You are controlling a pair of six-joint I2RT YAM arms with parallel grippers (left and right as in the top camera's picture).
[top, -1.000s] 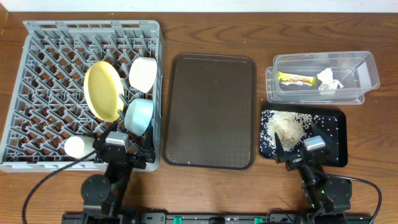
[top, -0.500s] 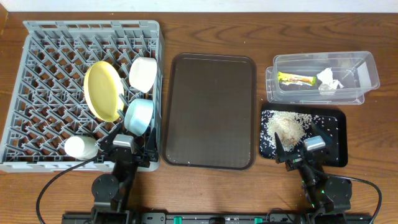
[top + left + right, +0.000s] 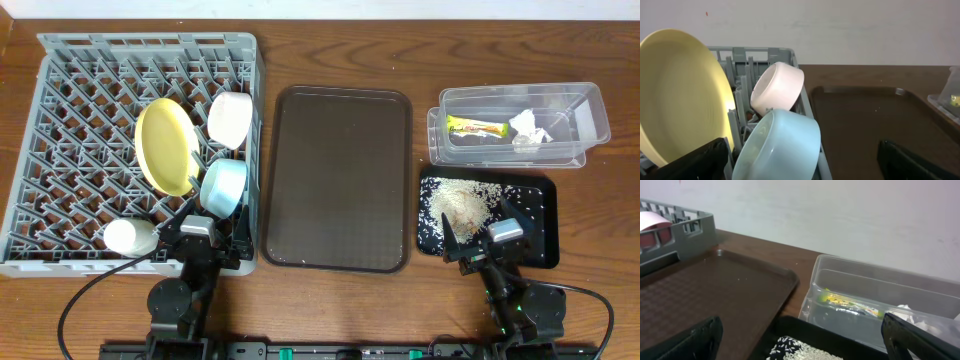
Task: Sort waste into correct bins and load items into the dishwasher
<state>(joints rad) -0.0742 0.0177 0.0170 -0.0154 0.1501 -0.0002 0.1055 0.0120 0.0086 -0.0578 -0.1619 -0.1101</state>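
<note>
While both arms sit at the near edge of the table [image 3: 420,60], the contents count as follows.

Dish rack [image 3: 60,90], grey, one: holds four items. One yellow plate [image 3: 167,145] on edge; one white bowl [image 3: 230,118] on its side behind it; one light blue bowl [image 3: 224,185] tipped on its side just in front of the plate; one white cup [image 3: 130,237] lying at the near rim.

Brown serving tray [image 3: 338,180], one, between rack and bins.

Clear tub [image 3: 590,115], one: one green-and-orange wrapper [image 3: 472,127] and one crumpled tissue [image 3: 528,128], side by side.

Black tray [image 3: 540,200], one: one heap of rice-like grains [image 3: 463,203], with strays around it.

Left gripper [image 3: 203,228], one: at the rack's near right corner, just below the blue bowl, fingers spread wide, holding nothing.

Right gripper [image 3: 483,235], one: over the black tray's near edge, fingers likewise wide apart and empty.

Changes from a second ago: the left gripper sits slightly further right and nearer the table edge. The right gripper and everything else are unchanged.
</note>
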